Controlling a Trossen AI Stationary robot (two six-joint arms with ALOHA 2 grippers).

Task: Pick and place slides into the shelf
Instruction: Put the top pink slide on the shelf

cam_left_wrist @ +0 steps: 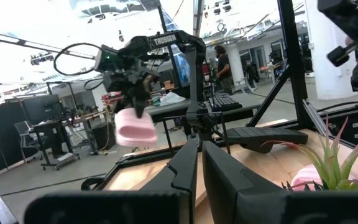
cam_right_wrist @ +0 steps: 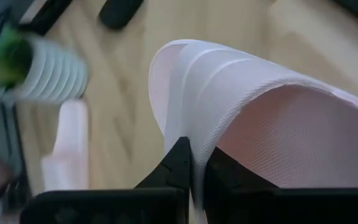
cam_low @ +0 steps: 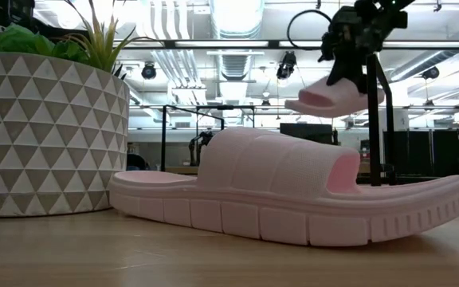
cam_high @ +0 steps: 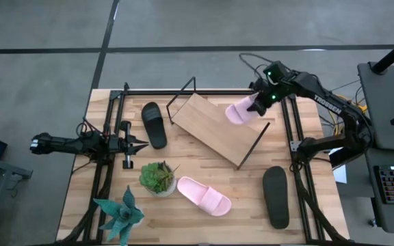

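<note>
while my right gripper (cam_high: 258,106) hangs in the upper right of the overhead frame, its two fingers are pinched tight on the strap of a pale pink slide (cam_high: 241,111), which i hold in the air above the upper right edge of the shelf (cam_high: 217,128). the right wrist view shows my dark fingers (cam_right_wrist: 180,165) closed on the strap's ribbed rim, with almost no gap between them. in the table-level view the held slide (cam_low: 333,97) floats in the upper right, clear of everything below it.

the shelf sits tilted at the centre of the overhead frame, its light-wood board bare. a second pink slide (cam_high: 204,195) lies flat on the table (cam_high: 245,212) in the lower centre, just right of a green potted plant (cam_high: 158,178). one black slide (cam_high: 154,124) lies left of the shelf; another black slide (cam_high: 276,197) lies in the lower right.

my left gripper (cam_high: 141,144) waits at centre left, raised over the table beside the black slide, its fingers nearly together and holding nothing.
</note>
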